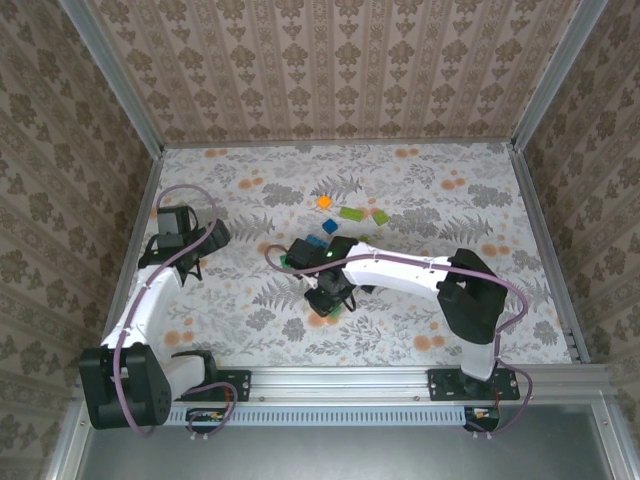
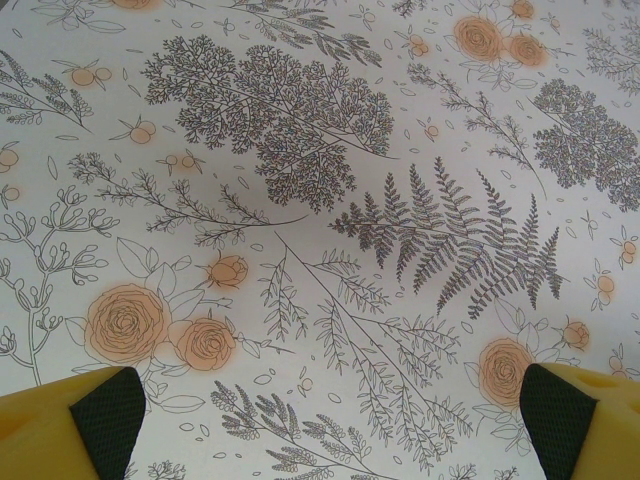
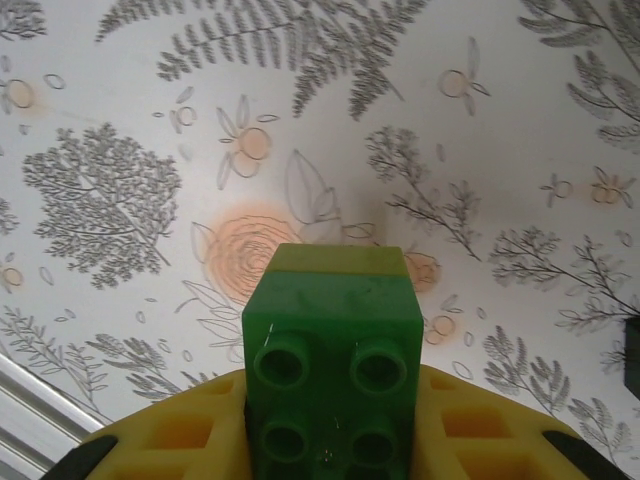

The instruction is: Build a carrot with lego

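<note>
My right gripper (image 3: 330,425) is shut on a dark green lego brick (image 3: 330,340), studs facing the camera, with a lime brick (image 3: 338,258) joined to its far end. It hangs just above the flowered cloth, near the table's middle (image 1: 330,297). Loose lego lies beyond it: an orange brick (image 1: 324,201), a lime brick (image 1: 351,213), a green brick (image 1: 380,217), and blue bricks (image 1: 328,226) beside a small cluster (image 1: 305,250). At the left, my left gripper (image 1: 200,253) is open over bare cloth, and its fingers (image 2: 100,425) have nothing between them.
A flowered cloth (image 1: 420,190) covers the table, and patterned walls with metal posts (image 1: 545,240) close it in on three sides. A metal rail (image 1: 340,380) runs along the near edge by the arm bases.
</note>
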### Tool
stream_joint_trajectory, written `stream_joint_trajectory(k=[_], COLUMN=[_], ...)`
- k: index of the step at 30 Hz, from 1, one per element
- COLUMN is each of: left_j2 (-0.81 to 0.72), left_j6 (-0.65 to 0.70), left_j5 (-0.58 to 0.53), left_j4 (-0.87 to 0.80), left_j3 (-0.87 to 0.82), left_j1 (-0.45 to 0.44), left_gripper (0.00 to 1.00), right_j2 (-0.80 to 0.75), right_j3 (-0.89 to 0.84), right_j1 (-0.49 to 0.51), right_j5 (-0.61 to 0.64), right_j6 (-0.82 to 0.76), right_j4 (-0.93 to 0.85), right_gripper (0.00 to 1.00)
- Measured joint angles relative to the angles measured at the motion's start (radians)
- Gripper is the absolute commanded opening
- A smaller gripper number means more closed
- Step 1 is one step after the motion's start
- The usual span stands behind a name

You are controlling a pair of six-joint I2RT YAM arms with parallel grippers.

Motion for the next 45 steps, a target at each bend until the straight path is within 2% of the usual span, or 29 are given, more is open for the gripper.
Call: stream_joint_trajectory(k=[6,16,23,27,33,39,45], left_j2=[0.0,0.0,0.0,0.0,0.0,0.0,0.0], left_j6=[0.0,0.0,0.0,0.0,0.0,0.0,0.0], left_j5=[0.0,0.0,0.0,0.0,0.0,0.0,0.0], left_j4=[0.0,0.0,0.0,0.0,0.0,0.0,0.0], left_j3=[0.0,0.0,0.0,0.0,0.0,0.0,0.0], left_j1=[0.0,0.0,0.0,0.0,0.0,0.0,0.0], left_gripper=[1.0,1.0,1.0,1.0,1.0,1.0,1.0], right_j2=[-0.016,-0.021,-0.071,-0.163,-0.293,-0.268,-0.178], right_j3=[-0.023,-0.07,-0.078,-0.108,-0.18,-0.276,-0.306], right_j1=[-0.025,-0.027,-0.047,-0.09,-0.216,-0.307,-0.337], right_j5=[-0.008,-0.014,-0.016,-0.016,-0.008,0.008,0.011], right_j6=[-0.011,-0.015,-0.014,-0.015,-0.03,-0.08,-0.12], right_j4=[0.003,0.026,0.026,0.03,0.04,0.089,0.15], right_gripper=[0.33,0.58,0.68,0.7,0.71,0.72,0.72])
